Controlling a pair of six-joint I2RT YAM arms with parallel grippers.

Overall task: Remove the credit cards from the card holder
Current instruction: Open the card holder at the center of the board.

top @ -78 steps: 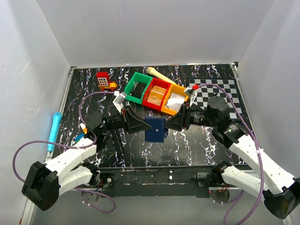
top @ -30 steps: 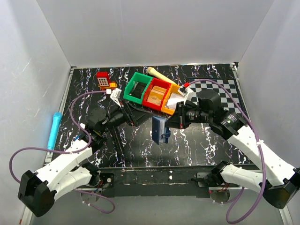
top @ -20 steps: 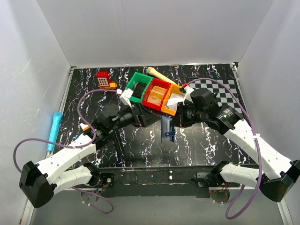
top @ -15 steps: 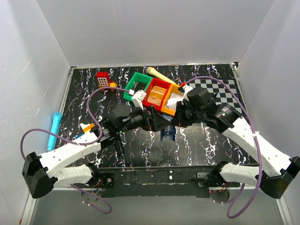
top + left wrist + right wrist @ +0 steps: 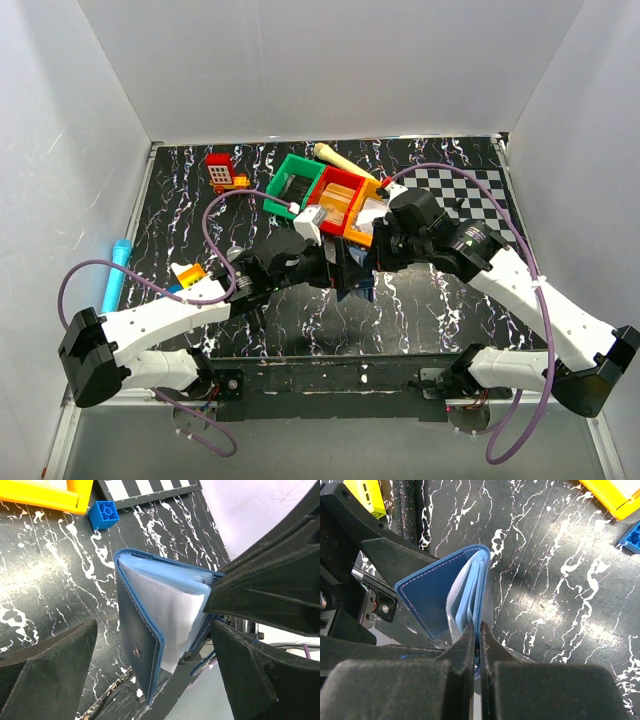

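The card holder [image 5: 142, 630] hangs above the table, its navy flaps spread in a V with pale blue-grey sleeves fanned between them. A white sheet [image 5: 172, 615] shows inside; I cannot tell whether it is one of the credit cards. My right gripper [image 5: 479, 630] is shut on one flap's edge. My left gripper [image 5: 155, 630] is open, one wide finger [image 5: 50, 665] on each side of the holder, touching nothing. From above, both grippers meet at the table's middle around the card holder [image 5: 358, 283].
Green [image 5: 292, 180], red [image 5: 338, 198] and yellow [image 5: 370, 225] bins stand in a row just behind the grippers. A small blue block [image 5: 103, 515] lies by the checkered mat [image 5: 465, 190]. A red toy [image 5: 222, 172] and a cyan pen [image 5: 115, 275] lie to the left.
My left arm has swung in from the left, bringing its open jaws around the holder. The right gripper has turned the holder edge-on and lowered it slightly.
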